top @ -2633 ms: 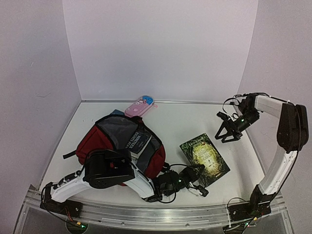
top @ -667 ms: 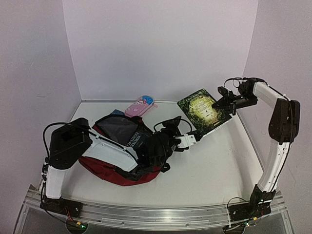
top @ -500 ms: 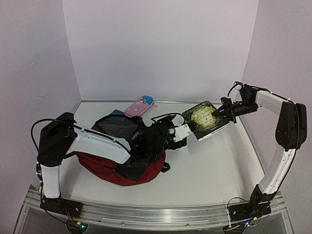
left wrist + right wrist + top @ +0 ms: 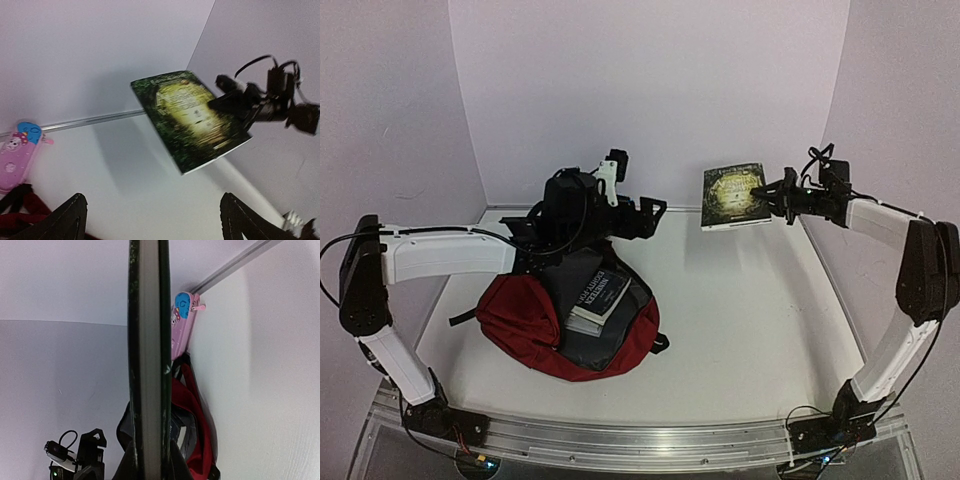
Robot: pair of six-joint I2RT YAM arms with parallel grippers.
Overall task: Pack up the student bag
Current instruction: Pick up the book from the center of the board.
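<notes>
Pale lilac walls close in a white tabletop [image 4: 740, 320] where the student bag [image 4: 525, 330] lies left of centre, mouth open, with a dark paperback [image 4: 600, 293] already sitting in its grey lining. Moments ago the green book [image 4: 732, 197] lay flat on the tabletop beside the bag; now it hangs in the air near the back wall, cover facing the overhead camera, pinched at its right edge by the right jaws, which are closed on it. The handover looks finished, but the book is not yet packed. The right arm [image 4: 890, 220] reaches high and leftward, nearly level. The left arm [image 4: 440, 255] has swung up from the bag and stretches across above it, left jaws wide open and empty, pointed toward the book. A pink pencil case [image 4: 17, 152] rests by the back wall.
</notes>
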